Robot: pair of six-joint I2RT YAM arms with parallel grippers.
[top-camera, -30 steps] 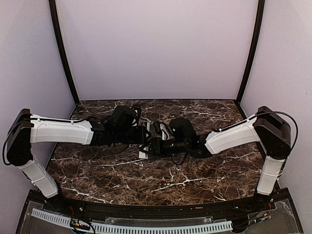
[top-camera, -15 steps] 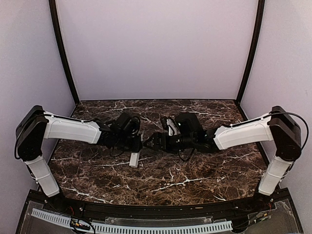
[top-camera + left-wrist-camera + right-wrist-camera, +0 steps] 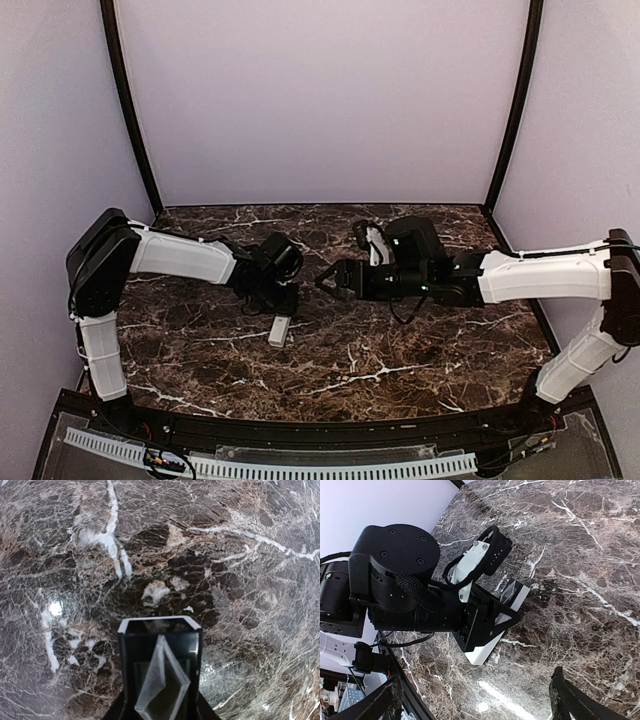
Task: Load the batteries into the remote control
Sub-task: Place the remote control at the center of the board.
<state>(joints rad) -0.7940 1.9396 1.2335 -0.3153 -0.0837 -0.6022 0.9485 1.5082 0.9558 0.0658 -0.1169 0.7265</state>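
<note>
The remote control (image 3: 280, 330) is a slim white bar that slants down to the marble just left of centre. My left gripper (image 3: 283, 303) is opening across its width. In the left wrist view the remote's dark face with its white rim (image 3: 160, 630) fills the space between the left gripper's (image 3: 160, 680) clear pads. The right wrist view shows the left gripper (image 3: 502, 615) around the white remote (image 3: 487, 652). My right gripper (image 3: 327, 282) is open and empty a short way to the right of it, its fingertips spread wide (image 3: 476, 682). The batteries are out of view.
The brown marble tabletop (image 3: 420, 350) is boxed in by lilac walls on three sides, with black posts at the back corners (image 3: 135, 150). A black ledge (image 3: 300, 425) runs along the near edge. Both forearms reach inward and almost meet at the middle.
The two grippers were together at the remote; now they are apart. My right gripper has drawn back to the right and is open. My left gripper has tilted the remote down and slightly left.
</note>
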